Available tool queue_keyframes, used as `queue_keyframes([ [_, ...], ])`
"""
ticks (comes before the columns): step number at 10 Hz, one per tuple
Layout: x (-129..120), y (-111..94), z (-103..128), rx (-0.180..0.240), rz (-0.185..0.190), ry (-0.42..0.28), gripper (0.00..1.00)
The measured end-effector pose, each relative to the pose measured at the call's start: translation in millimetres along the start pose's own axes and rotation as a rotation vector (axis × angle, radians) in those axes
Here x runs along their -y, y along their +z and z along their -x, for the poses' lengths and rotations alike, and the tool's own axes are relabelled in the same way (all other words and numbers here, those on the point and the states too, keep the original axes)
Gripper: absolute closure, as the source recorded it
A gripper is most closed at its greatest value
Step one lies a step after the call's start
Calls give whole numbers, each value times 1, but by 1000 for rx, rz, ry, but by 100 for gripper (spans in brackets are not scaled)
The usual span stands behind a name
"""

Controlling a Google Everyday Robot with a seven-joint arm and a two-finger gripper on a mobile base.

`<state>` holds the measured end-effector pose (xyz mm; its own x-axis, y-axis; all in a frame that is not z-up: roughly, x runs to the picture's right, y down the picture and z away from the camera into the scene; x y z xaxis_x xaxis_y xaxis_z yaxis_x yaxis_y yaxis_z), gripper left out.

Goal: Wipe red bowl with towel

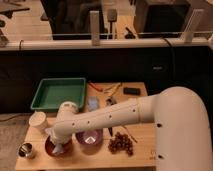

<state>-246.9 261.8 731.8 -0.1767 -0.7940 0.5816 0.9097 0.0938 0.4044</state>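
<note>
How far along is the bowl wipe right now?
Done: the towel is already down in the red bowl at the table's front left. In hand: the gripper sits over the bowl, on the towel. Left: finishing the wipe and lifting away; cleanliness can't be judged.
</note>
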Motion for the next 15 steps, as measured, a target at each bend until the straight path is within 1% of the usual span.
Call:
queue_keyframes([
  [1,-1,1,0,1,1,0,100],
  [3,-4,4,1,2,35,1,100],
  [5,-11,6,1,1,105,-1,100],
  [7,-17,6,-4,-2,118,3,100],
  [10,-13,12,-17,-10,106,-25,100],
  [13,6,23,-26,-3,49,-75,100],
  [15,18,26,-22,20,5,-109,100],
])
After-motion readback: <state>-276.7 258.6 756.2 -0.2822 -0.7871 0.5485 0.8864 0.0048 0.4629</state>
